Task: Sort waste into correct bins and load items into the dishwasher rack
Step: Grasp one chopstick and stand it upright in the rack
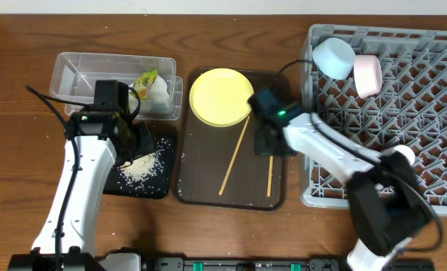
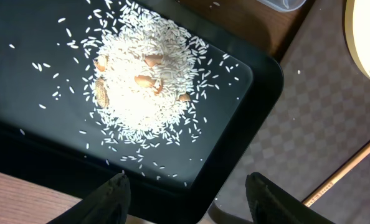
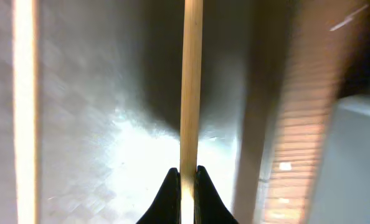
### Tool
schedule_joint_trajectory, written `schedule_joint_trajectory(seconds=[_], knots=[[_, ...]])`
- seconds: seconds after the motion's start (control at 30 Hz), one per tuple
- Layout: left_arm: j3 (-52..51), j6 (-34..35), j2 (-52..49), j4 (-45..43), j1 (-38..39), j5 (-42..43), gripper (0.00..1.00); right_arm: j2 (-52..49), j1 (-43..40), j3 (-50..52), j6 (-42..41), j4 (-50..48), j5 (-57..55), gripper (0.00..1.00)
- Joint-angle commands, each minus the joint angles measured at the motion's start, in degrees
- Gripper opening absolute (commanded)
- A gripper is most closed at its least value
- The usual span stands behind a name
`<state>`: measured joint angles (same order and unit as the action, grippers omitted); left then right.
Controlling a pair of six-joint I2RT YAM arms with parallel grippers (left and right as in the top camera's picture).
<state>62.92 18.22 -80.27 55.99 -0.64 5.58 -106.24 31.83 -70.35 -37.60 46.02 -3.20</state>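
One chopstick clamped in R pincer; L pincer apart above rice on black tray.

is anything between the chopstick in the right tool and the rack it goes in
Nothing visible does. The right tool is shut on the chopstick on the brown tray, right beside the rack. Only the rack's own side wall has to be cleared; the blue bowl and pink bowl sit in its far corner.
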Motion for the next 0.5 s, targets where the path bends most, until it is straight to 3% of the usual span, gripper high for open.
schedule_joint_trajectory(seconds=[0.0,0.27,0.47], knots=[[0.0,0.3,0.2,0.3,-0.2,-0.7,0.62,7.5,-3.0,-0.5,5.6,0.0,-0.4,0.01],[0.0,0.3,0.2,0.3,-0.2,-0.7,0.62,20.0,-10.6,-0.5,17.4,1.0,-0.4,0.01],[0.0,0.3,0.2,0.3,-0.2,-0.7,0.62,20.6,-16.9,-0.2,22.8,4.7,-0.4,0.01]])
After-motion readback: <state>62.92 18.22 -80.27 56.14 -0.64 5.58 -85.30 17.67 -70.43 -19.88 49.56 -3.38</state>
